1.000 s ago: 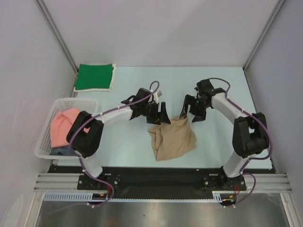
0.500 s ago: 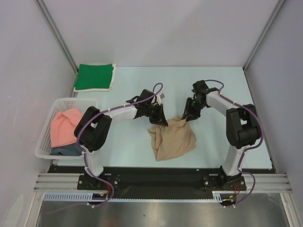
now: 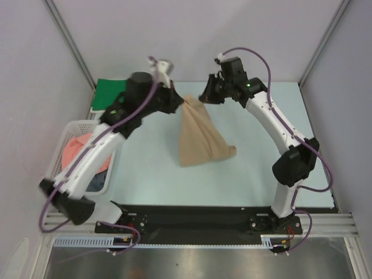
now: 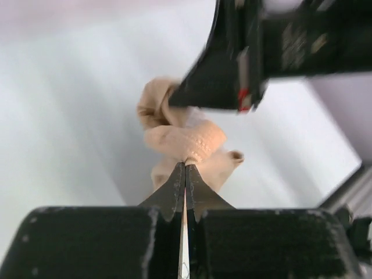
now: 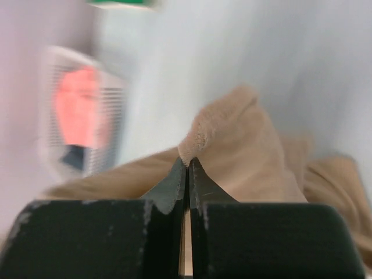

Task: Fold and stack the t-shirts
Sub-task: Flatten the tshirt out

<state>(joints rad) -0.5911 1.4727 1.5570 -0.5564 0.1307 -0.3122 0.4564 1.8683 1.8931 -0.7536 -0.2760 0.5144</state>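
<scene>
The tan t-shirt point(image 3: 199, 138) hangs bunched in the air above the table middle, its lower end near the surface. My left gripper point(image 3: 181, 102) is shut on its top left edge, and the pinched tan cloth point(image 4: 185, 142) shows at the tips point(image 4: 186, 163). My right gripper point(image 3: 203, 96) is shut on the top right edge, with tan cloth point(image 5: 232, 145) at its tips point(image 5: 187, 160). A folded green t-shirt point(image 3: 109, 93) lies at the far left corner, partly behind my left arm. A salmon pink t-shirt point(image 3: 74, 148) lies in the basket over a dark grey-blue t-shirt point(image 3: 100, 181).
The white lattice basket point(image 3: 63, 152) stands at the table's left edge under my left arm. Grey walls and metal posts close in the table on three sides.
Both grippers closed on the tan t-shirt's far edge and rose with it toward the back; the shirt went from lying crumpled on the table to hanging between them.
</scene>
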